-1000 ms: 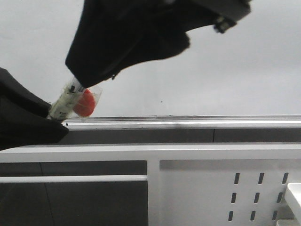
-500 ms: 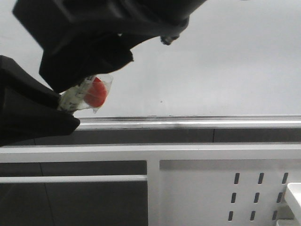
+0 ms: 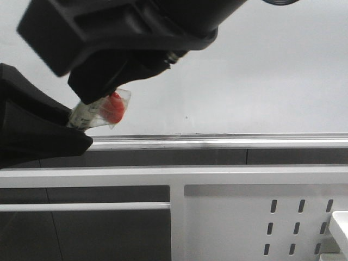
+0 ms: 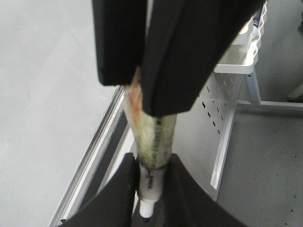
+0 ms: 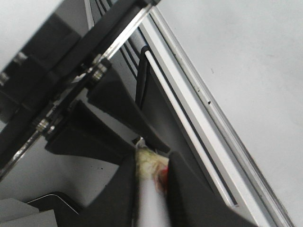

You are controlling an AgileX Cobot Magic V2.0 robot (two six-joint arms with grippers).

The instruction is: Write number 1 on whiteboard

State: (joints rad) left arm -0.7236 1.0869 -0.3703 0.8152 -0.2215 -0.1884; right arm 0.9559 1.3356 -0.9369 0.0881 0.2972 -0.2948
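The whiteboard (image 3: 272,70) fills the upper half of the front view, its silver bottom rail (image 3: 217,142) running across the middle, and its pale surface carries no marker stroke that I can see, only a tiny dark speck or two. So the number 1 has not been written; as far as these pictures show, the writing itself is all still to do.

What is in hand is the marker (image 4: 154,142), a pale pen wrapped in clear film with a red end (image 3: 113,106). It sits at about nine o'clock in the front view, just above the rail. The left pincer (image 4: 152,189) is clamped on the lower barrel near the white end, and the right pincer (image 5: 152,182) is closed around the red end of the same pen. Both arms hold one marker between them.

My judgement is that this is a preparation step, likely uncapping or passing the pen. Still left: freeing the tip, bringing it to the board, and drawing one near-vertical line.
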